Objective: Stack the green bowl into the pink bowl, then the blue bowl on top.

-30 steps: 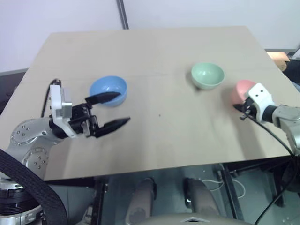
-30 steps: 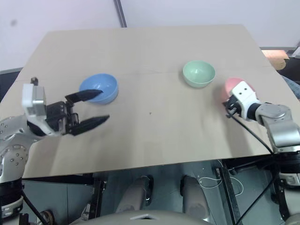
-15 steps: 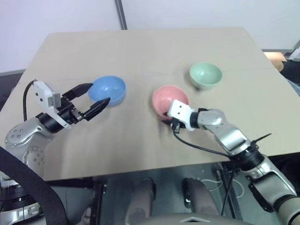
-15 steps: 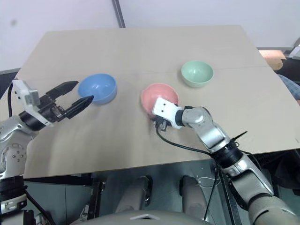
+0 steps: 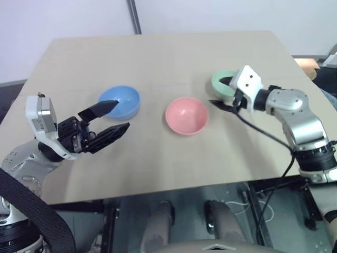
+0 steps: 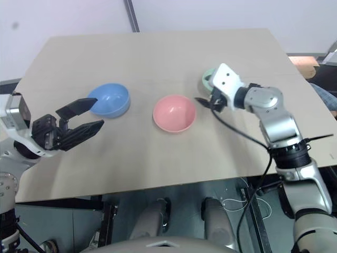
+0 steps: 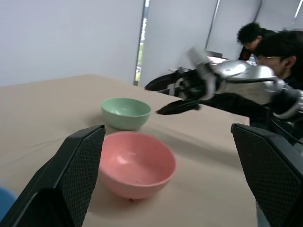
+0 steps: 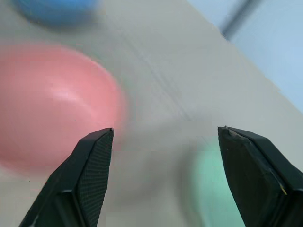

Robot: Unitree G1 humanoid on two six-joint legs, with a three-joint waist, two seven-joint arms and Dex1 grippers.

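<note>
Both grippers' jaws spread and empty, right gripper (image 5: pixel 222 93) beside green bowl (image 5: pixel 220 81).

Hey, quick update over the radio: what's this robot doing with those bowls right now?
Both claws open, empty: left claw, right claw beside pale green plastic bowl. Salmon-pink plastic bowl mid-table, sky-blue plastic bowl apart. Nothing stacked, nothing blocking.
</note>
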